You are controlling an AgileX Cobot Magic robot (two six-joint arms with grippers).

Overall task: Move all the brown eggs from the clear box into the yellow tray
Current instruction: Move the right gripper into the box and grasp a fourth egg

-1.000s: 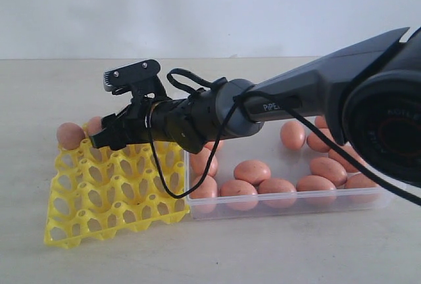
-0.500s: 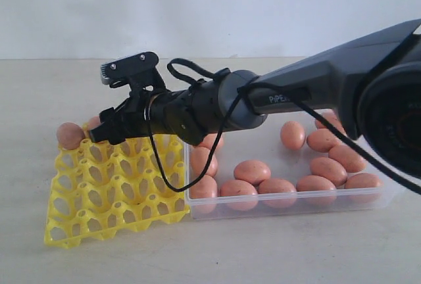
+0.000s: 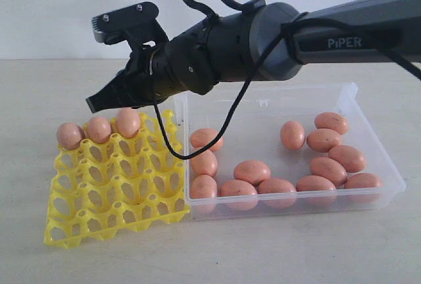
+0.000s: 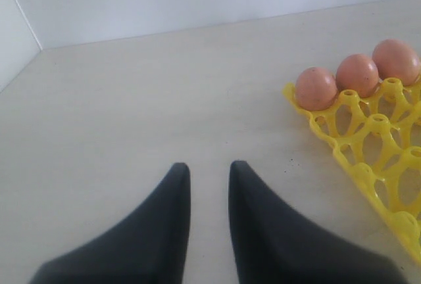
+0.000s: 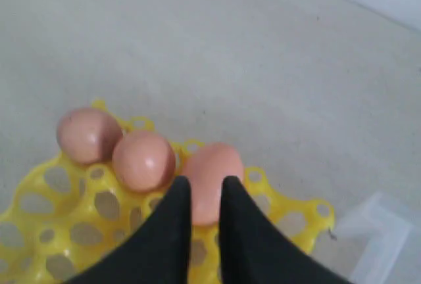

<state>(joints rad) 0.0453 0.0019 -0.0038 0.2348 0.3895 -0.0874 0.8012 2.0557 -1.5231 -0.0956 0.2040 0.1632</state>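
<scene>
While the left end effector [image 4: 207, 165] hung well above the bare pale surface [image 3: 217, 251] to the left of the tray, out of the exterior view, its two black fingers stood a narrow gap apart with nothing between them. Just to its right lay the yellow tray [image 3: 117, 195], flat on the surface, with three brown eggs [image 3: 99, 129] seated side by side in the cups of its far row, starting at the left corner; every other cup was unfilled. Above that row hovered the right end effector [image 3: 93, 104], angled down and leftward, clear of the eggs and touching none of them. In the right wrist view its fingers [image 5: 174, 212] were nearly together, only a thin slit between them, gripping nothing, and the rightmost of the three eggs showed just beyond their tips. A black cable [image 3: 230, 110] looped from the wrist down in front of the tray's right edge and back up to the dark arm [image 3: 276, 34], which stretched away to the right above the clear box [image 3: 270, 100]. That box sat touching the tray's right side, and thirteen more brown eggs lay loose on its floor, three along its left wall and the others spread toward the front and right.
</scene>
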